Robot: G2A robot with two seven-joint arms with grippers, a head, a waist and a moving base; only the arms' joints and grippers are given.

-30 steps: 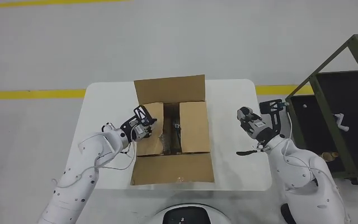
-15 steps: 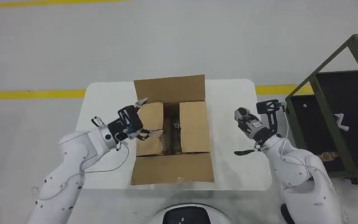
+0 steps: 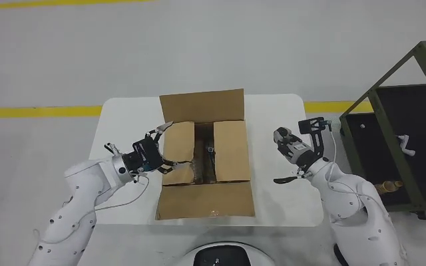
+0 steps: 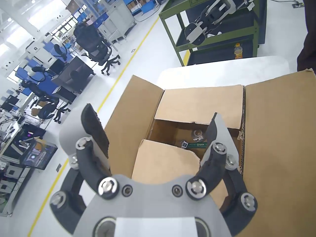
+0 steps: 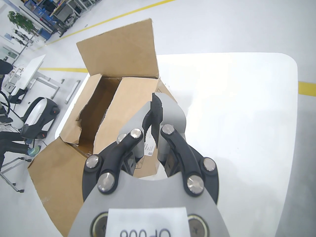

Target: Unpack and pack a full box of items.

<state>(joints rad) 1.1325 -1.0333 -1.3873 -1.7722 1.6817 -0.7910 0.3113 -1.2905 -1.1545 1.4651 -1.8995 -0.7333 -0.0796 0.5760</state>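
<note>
A brown cardboard box (image 3: 206,199) stands in the middle of the white table (image 3: 126,113), its far and near flaps folded out. Two inner flaps partly cover the opening; the dark gap (image 3: 205,151) between them shows small items (image 4: 197,143). My left gripper (image 3: 168,145) hovers open at the box's left side, and the torn left inner flap (image 4: 165,159) lies below its fingers (image 4: 95,127). I cannot tell if they touch it. My right gripper (image 5: 156,109) is shut on nothing, above the table just right of the box (image 5: 118,94).
A green cart (image 3: 393,133) stands past the table's right edge, close to the right arm, with a bottle (image 4: 237,51) on its lower shelf. Bare table lies on both sides of the box. A yellow floor line (image 3: 46,111) runs behind.
My left gripper has drawn back leftward from the box's left inner flap and spread its fingers. My right gripper has drifted slightly left toward the box.
</note>
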